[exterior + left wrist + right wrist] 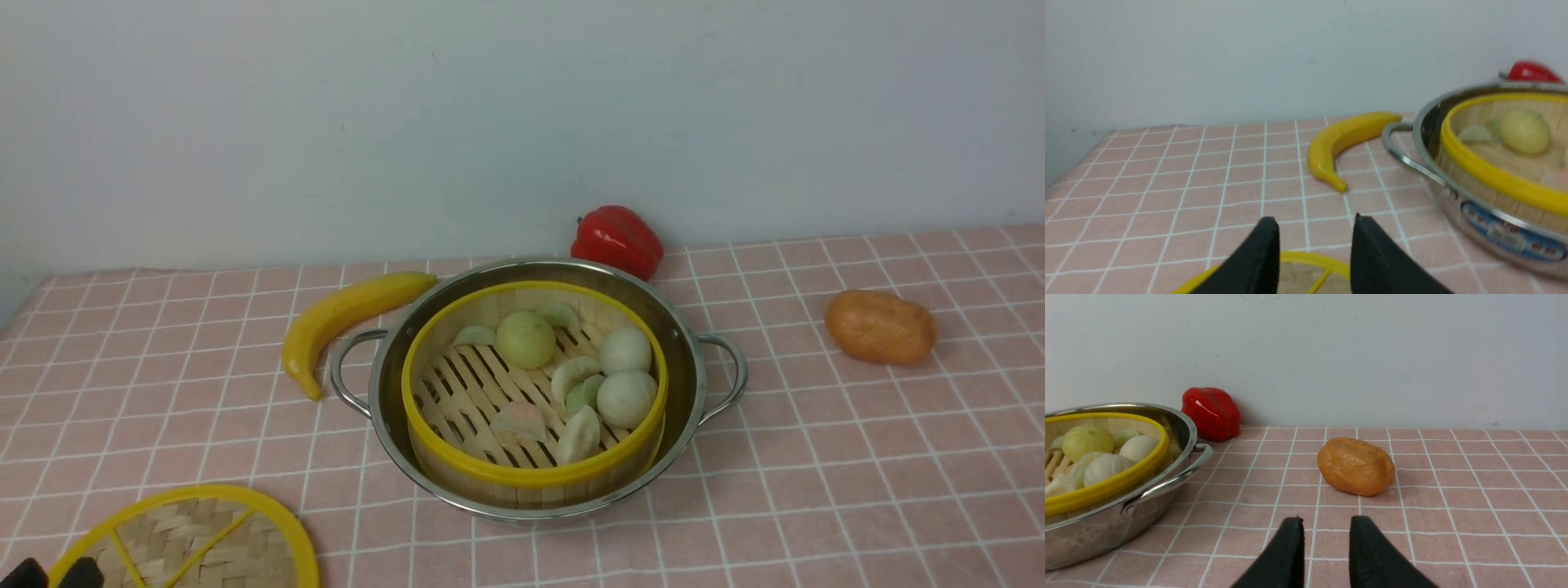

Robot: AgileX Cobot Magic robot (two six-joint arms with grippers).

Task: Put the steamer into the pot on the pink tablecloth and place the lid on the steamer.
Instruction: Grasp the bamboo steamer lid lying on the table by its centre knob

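I see the steamer [535,474] sitting in the pot [390,408]. The lid [196,539] lies flat just under my left gripper [1314,220] (the nearer arm), jaws parted and empty. My right gripper [1327,522] is likewise only partly open.

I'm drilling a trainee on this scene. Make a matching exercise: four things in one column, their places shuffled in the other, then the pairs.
Things:
1. steamer
2. lid
3. banana
4. pepper

Places:
A. by the wall, behind the pot
B. inside the pot
C. flat on the cloth, at the near left
D. beside the pot's left handle

Pairs: 1-B, 2-C, 3-D, 4-A
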